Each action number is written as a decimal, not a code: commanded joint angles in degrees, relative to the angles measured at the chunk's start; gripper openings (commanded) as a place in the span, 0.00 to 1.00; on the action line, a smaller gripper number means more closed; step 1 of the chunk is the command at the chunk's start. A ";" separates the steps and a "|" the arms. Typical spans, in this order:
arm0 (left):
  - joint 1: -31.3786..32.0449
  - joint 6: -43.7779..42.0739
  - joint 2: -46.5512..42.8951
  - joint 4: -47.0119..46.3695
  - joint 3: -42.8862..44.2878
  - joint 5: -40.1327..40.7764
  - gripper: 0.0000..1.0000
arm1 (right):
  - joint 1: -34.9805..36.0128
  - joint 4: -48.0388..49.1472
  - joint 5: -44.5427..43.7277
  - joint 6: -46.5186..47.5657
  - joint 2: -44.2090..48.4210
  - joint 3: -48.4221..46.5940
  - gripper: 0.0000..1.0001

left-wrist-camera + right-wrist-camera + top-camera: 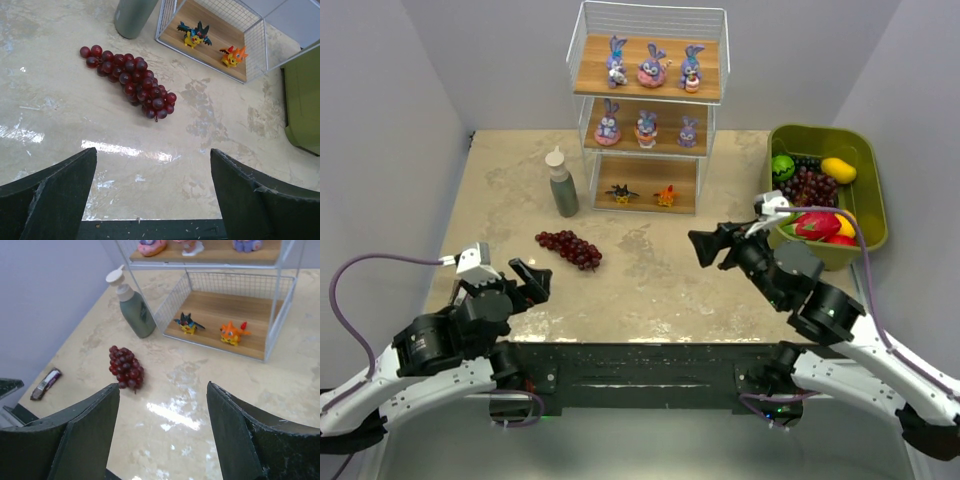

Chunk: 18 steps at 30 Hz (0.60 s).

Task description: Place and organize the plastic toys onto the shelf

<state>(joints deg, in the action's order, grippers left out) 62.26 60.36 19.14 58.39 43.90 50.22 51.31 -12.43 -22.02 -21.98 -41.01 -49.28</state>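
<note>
The left fingers and right fingers both gape empty, with the plastic toys all standing on the shelf ahead across the surface, nearer the right pair.

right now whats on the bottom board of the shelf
Two toys stand on the shelf's bottom board: a black toy left, an orange toy right, apart. From above, the middle board covers the back strip; the right wrist view shows it bare.
</note>
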 commanded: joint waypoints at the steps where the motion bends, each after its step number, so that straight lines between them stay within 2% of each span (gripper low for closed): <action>1: -0.03 -1.65 0.47 -2.41 0.31 -0.91 1.00 | -0.16 -13.05 -3.03 -1.75 5.75 -3.45 0.74; 8: -0.03 -4.28 -1.91 -5.39 -0.48 -2.84 1.00 | -0.16 -24.39 -4.34 -2.98 10.95 -9.08 0.74; 13: -0.03 -4.72 -1.82 -5.74 -0.48 -3.11 0.99 | -0.16 -26.06 -4.26 -3.16 15.26 -7.94 0.75; 18: -0.03 -5.51 -0.94 -5.83 -0.13 -3.28 1.00 | -0.16 -26.86 -3.82 -3.86 15.44 -6.71 0.75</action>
<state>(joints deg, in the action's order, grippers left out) 62.26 56.40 17.50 54.61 43.48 46.68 51.31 -37.10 -25.82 -24.88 -25.10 -56.53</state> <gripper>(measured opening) 0.994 0.746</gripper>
